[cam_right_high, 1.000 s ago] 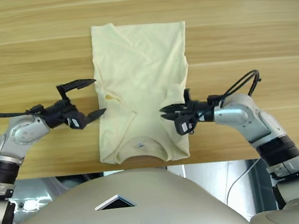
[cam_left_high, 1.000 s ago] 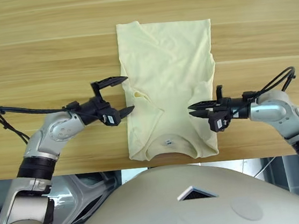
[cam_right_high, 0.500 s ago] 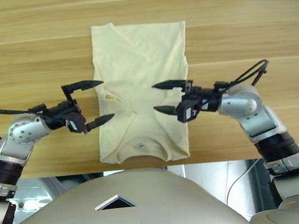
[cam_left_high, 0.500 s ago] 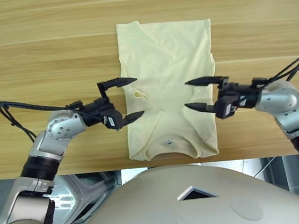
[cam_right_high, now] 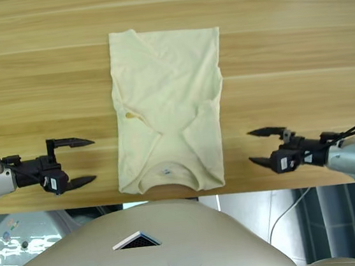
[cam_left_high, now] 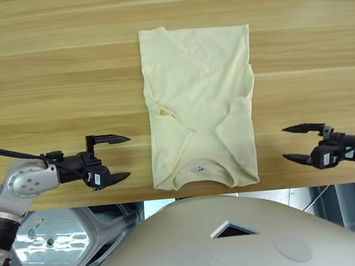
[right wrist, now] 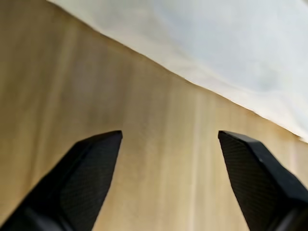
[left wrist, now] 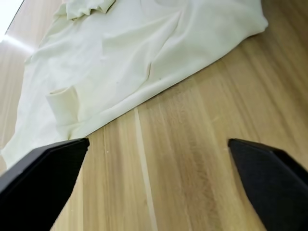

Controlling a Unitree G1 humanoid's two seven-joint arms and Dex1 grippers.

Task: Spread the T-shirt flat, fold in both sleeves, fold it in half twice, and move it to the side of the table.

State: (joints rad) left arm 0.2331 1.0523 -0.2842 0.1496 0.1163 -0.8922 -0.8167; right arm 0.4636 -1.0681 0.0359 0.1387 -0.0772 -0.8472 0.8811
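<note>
The pale yellow T-shirt [cam_left_high: 200, 105] lies on the wooden table [cam_left_high: 48, 70] with both sleeves folded in, a narrow rectangle with its collar at the near edge. My left gripper [cam_left_high: 121, 157] stands open over bare wood just left of the shirt's near corner, holding nothing. My right gripper [cam_left_high: 293, 143] is open too, on the right of the shirt near the table's front edge. The left wrist view looks between the open jaws at the shirt's [left wrist: 144, 53] edge on the wood. In the right wrist view the shirt's [right wrist: 216, 43] right edge lies beyond the spread fingers.
The table's front edge [cam_left_high: 77, 205] runs just below both grippers. Bare wood stretches to the left, right and far side of the shirt.
Both grippers have drawn back from over the shirt toward the near edge, the left one leftward and the right one rightward. The shirt stays put with its sleeves folded in.
</note>
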